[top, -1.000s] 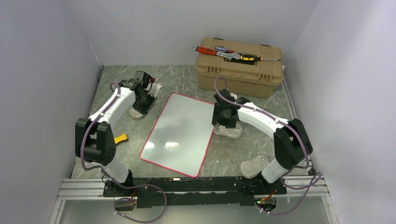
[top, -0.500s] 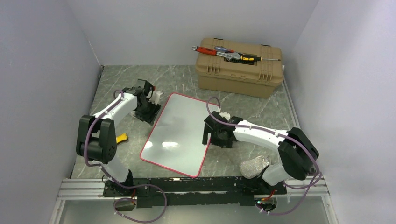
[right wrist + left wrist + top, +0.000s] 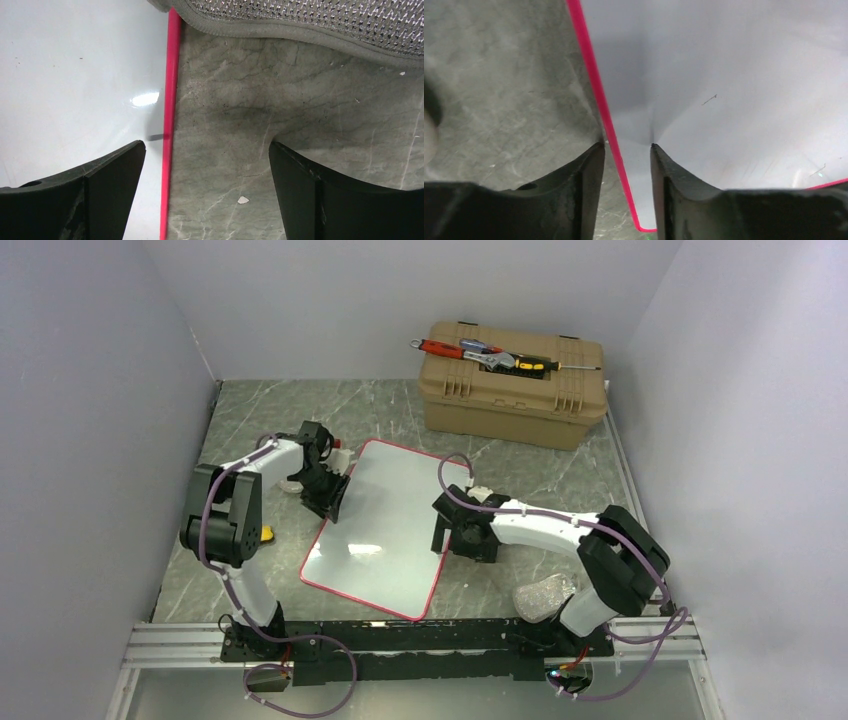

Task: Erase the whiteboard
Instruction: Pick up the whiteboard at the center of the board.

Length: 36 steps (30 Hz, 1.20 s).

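Note:
The whiteboard lies flat in the middle of the table, glossy white with a thin red rim. Faint pen marks show on it in the left wrist view. My left gripper stands at its left rim. Its jaws are a narrow gap apart and straddle the rim, one finger over the table, one on the white surface. My right gripper is at the right rim, open wide. Its left finger is over the board and its right finger over the table.
A tan toolbox with hand tools on its lid stands at the back right. A grey mesh pad lies near the right arm's base; another mesh pad lies just beyond my right gripper. A yellow object lies left of the board.
My left gripper has moved right and nearer, from off the board onto its left rim. My right gripper has come down and nearer, off the mesh pad to the board's right rim.

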{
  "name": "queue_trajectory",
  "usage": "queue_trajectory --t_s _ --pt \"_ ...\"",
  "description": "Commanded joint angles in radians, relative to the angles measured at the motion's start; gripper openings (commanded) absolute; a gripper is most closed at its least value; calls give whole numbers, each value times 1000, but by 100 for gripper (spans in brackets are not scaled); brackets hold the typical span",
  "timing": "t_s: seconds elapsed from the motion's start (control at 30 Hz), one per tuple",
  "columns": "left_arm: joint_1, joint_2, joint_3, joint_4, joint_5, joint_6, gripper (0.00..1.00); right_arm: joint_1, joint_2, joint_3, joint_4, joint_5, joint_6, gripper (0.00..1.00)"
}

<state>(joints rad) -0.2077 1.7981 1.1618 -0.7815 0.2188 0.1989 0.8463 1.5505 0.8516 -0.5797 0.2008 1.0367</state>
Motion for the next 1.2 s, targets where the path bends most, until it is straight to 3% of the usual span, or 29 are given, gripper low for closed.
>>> queue_trajectory --t_s 0.0,0.33,0.73,0.9,1.17 --pt "4 38 -4 3 100 12 40 5 67 -21 89 -16 44 97" --pt "4 134 -26 12 213 45 21 21 89 20 159 -62 107 97" --pt "4 175 -3 -21 294 51 14 34 43 61 502 -267 125 89" --pt "4 144 -16 -17 306 51 12 50 14 250 430 -288 79 90" --pt "11 147 -9 -28 305 60 9 54 -46 268 481 -301 89 88"
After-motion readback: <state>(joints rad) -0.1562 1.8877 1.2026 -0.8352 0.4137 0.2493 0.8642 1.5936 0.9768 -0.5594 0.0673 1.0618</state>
